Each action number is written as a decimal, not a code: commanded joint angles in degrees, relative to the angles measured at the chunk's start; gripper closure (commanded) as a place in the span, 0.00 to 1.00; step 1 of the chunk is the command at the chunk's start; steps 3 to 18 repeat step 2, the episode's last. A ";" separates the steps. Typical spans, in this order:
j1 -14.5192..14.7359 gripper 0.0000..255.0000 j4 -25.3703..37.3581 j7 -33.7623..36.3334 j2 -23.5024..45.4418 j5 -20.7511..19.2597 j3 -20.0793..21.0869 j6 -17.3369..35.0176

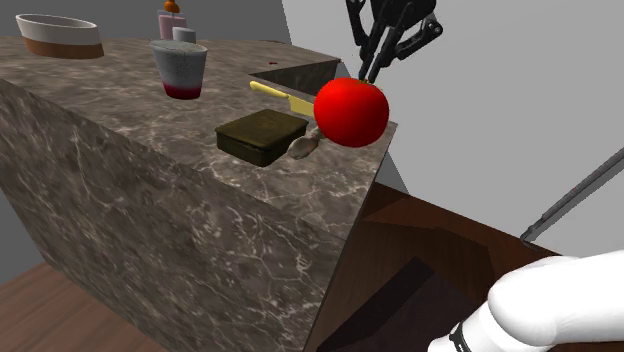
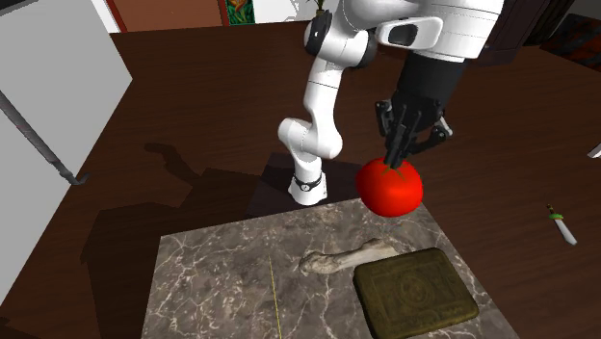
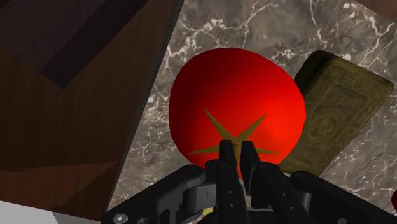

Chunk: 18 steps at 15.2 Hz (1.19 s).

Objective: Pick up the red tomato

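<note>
Your counter is a block of dark brown-grey marbled stone. Near its corner by the stand lies a flat olive-green square box with an embossed lid. Just beside the box, toward that corner, is a pale grey bone-shaped piece. A round red tomato shows at the same corner; you cannot tell whether it rests on the stone. Further in you have a slim yellow utensil by a sunken basin and a grey cup with a dark red base. At the far end is a white bowl with a brown band.
</note>
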 commanded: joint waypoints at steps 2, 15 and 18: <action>-0.23 1.00 1.42 0.00 0.64 -0.29 0.07 -0.84; -0.23 1.00 1.42 0.00 0.64 -0.29 0.07 -0.84; -0.23 1.00 1.42 0.00 0.64 -0.29 0.07 -0.84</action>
